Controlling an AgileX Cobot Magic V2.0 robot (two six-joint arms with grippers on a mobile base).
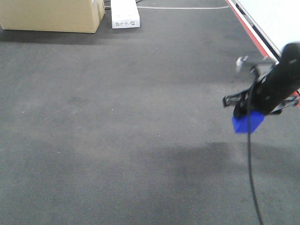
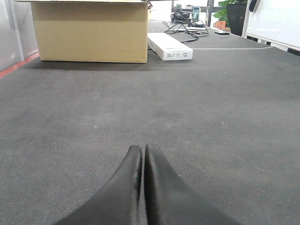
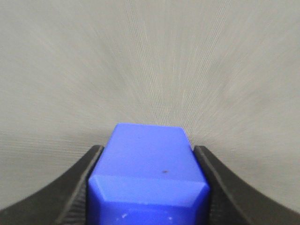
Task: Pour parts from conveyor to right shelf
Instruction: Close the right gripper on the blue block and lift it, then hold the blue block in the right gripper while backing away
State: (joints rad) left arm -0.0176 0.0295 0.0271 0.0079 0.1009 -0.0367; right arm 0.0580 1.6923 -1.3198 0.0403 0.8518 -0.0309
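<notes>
The conveyor (image 1: 117, 117) is dark matte grey, finely speckled like felt, with a darker shadow patch toward five o'clock in the front view. A red stripe (image 1: 246, 30) edges it at one o'clock, beside a white panel (image 1: 276, 18). The block (image 1: 247, 123) is plain bright blue; in the right wrist view it sits against blurred pale grey streaks. The right gripper (image 3: 148, 154), the left gripper (image 2: 143, 149) and the cable (image 1: 251, 168) at five o'clock are black. At eleven o'clock the box (image 1: 51, 16) is tan. The carton (image 1: 125, 14) at twelve is white with small dark print. The plant (image 2: 229, 7) is green.
</notes>
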